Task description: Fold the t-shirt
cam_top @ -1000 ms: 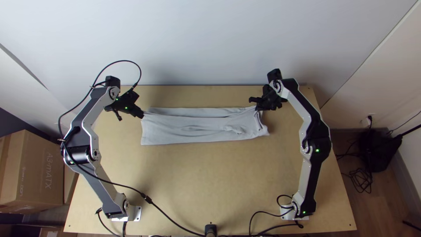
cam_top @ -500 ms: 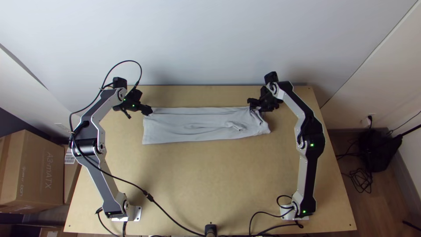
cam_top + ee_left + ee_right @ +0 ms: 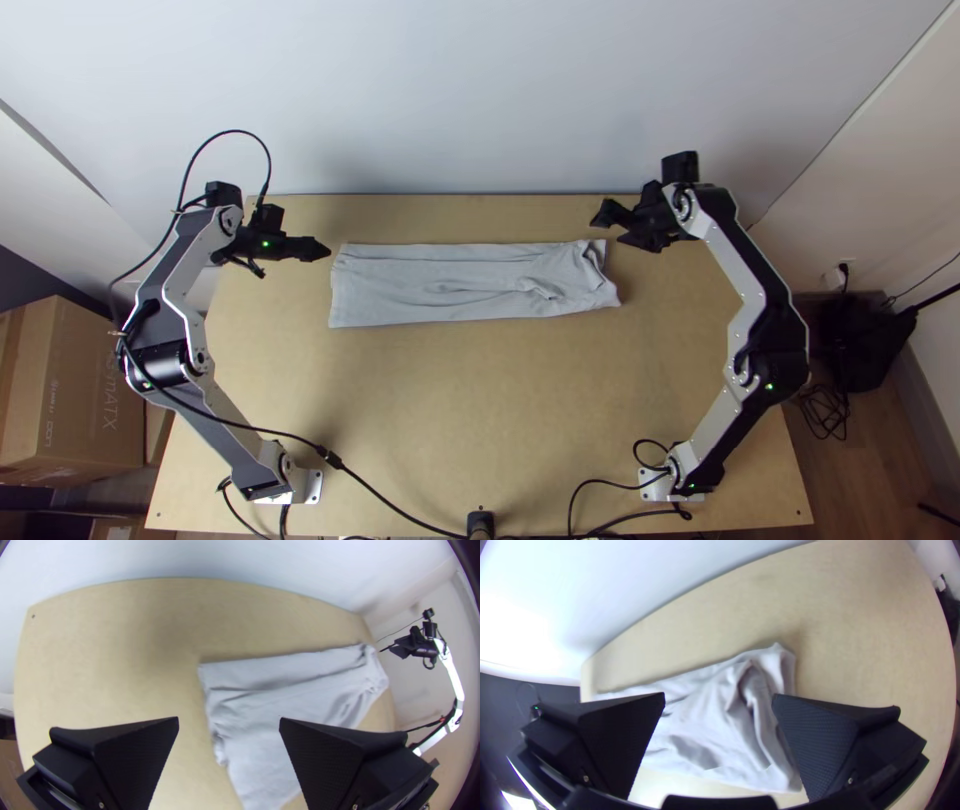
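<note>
The grey t-shirt (image 3: 450,285) lies on the table as a long folded strip, with a wrinkled, slightly bunched right end. Off its left end, the left gripper (image 3: 325,251) is apart from the cloth; in the left wrist view the left gripper (image 3: 228,727) stands open, the shirt (image 3: 270,700) beyond it. By the strip's upper right corner is the right gripper (image 3: 607,228). The right wrist view shows the right gripper (image 3: 719,702) open, nothing between its fingers held, with the creased end of the shirt (image 3: 730,715) beyond.
The wooden table (image 3: 450,420) extends on all sides of the shirt. A wall (image 3: 470,100) rises behind its far edge. A black cable (image 3: 380,490) crosses the near left part, and a camera mount (image 3: 481,524) stands at the near edge.
Both grippers have come off the shirt's upper corners and opened, the left rising slightly, the right moving right and slightly up. The shirt lies almost as before, its upper right corner released.
</note>
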